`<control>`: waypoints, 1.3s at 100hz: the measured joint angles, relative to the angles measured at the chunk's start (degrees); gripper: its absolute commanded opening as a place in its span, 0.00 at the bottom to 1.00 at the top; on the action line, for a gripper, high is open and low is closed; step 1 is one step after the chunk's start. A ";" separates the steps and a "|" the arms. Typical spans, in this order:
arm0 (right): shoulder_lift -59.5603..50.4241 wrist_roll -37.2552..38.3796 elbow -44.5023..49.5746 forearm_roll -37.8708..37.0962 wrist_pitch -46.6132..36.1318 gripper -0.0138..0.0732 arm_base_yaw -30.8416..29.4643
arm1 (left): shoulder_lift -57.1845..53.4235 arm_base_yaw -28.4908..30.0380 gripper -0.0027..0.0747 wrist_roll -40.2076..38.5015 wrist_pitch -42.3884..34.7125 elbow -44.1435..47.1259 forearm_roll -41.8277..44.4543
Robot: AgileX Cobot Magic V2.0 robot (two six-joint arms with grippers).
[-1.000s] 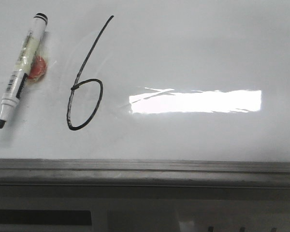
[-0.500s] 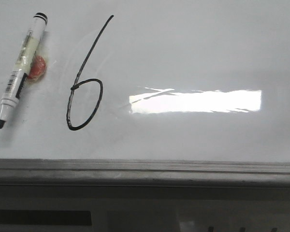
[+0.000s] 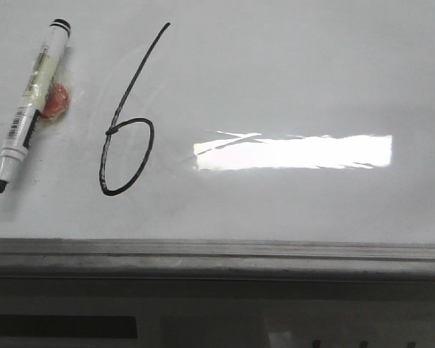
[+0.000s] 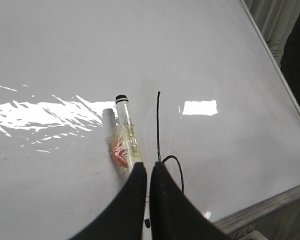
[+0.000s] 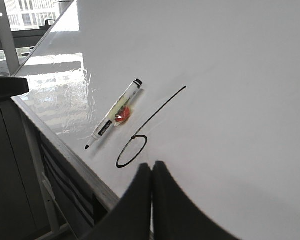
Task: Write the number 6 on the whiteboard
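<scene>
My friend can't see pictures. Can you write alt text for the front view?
A black number 6 is drawn on a whiteboard. An uncapped marker lies left of it, tip toward the camera, and bright glare sits to its right.

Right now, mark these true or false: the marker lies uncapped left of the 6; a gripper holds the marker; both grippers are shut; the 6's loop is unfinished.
1. The white barrel marker lies uncapped left of the black hand-drawn number 6: true.
2. A gripper holds it: false; it lies free on the glossy whiteboard.
3. The left gripper and right gripper are shut: true.
4. The loop is unfinished: false; it closes.
</scene>
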 measured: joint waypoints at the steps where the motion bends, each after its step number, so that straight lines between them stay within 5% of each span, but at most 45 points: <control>1: 0.00 0.00 0.00 0.00 0.00 0.09 0.00 | 0.00 0.00 0.01 0.00 0.00 0.03 0.00; 23: 0.00 0.00 0.00 0.00 -0.09 0.09 0.00 | 0.00 3.76 0.01 0.00 0.00 1.82 2.67; 71: 0.00 0.00 0.04 0.00 -0.09 0.09 0.00 | -0.10 33.62 0.01 0.00 -7.30 9.14 2.23; 110: 0.00 0.00 0.17 0.00 -0.09 0.09 0.00 | -0.10 36.35 0.01 0.00 7.45 9.14 2.71; 130: 0.00 0.00 0.17 0.00 -0.09 0.09 0.00 | -0.10 36.41 0.01 0.00 7.72 9.07 2.71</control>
